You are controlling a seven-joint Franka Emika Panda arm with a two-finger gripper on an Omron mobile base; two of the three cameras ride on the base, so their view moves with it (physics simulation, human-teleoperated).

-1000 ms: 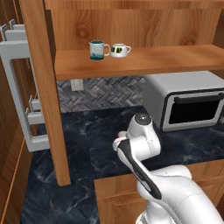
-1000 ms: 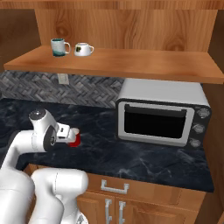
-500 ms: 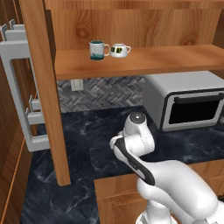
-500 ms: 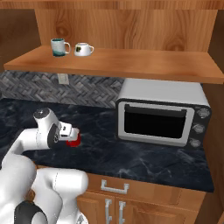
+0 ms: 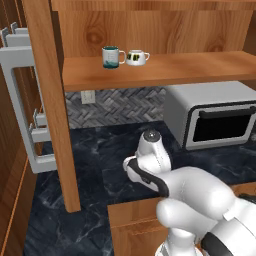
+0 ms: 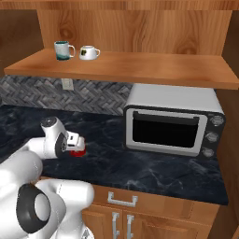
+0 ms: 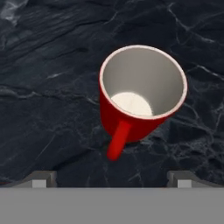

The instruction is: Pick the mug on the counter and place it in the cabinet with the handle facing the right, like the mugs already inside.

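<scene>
On the counter [image 7: 52, 87], the mug [image 7: 140, 94] stands empty.

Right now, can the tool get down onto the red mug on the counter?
Probably yes. The tool is open above the upright red mug, and the dark counter around it looks bare.

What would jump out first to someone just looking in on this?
The red mug standing upright on the dark marbled counter, directly under the open gripper, its handle toward the camera. Next, the silver toaster oven to the right, and two small mugs on the wooden cabinet shelf above.
</scene>
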